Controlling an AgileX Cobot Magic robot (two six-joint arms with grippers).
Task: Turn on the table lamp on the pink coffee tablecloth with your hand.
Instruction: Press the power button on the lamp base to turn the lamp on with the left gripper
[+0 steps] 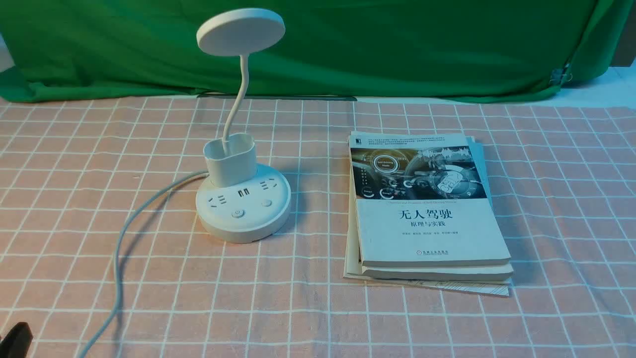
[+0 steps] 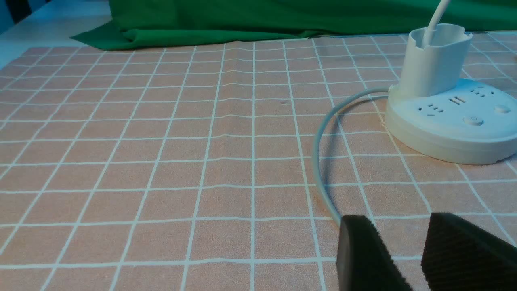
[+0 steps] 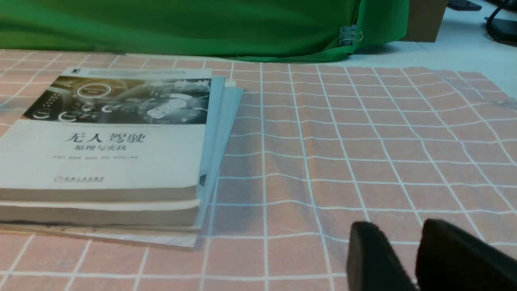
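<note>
The white table lamp (image 1: 243, 204) stands on the pink coffee tablecloth (image 1: 74, 199), left of centre, with its disc head (image 1: 241, 31) raised on the gooseneck above the cup holder (image 1: 231, 161). Its round base carries sockets and two buttons. Its white cord (image 1: 124, 233) runs off to the near left. My left gripper (image 2: 398, 226) is open and empty, low over the cloth, short of the lamp base (image 2: 456, 125) and beside the cord (image 2: 323, 161). Only a black tip of it shows in the front view (image 1: 15, 340). My right gripper (image 3: 398, 232) is empty, its jaws a narrow gap apart.
A stack of books (image 1: 427, 209) lies right of the lamp, also in the right wrist view (image 3: 105, 141). A green backdrop cloth (image 1: 397, 44) hangs along the far edge. The pink cloth ends at the far right, where bare white table (image 3: 464, 48) shows.
</note>
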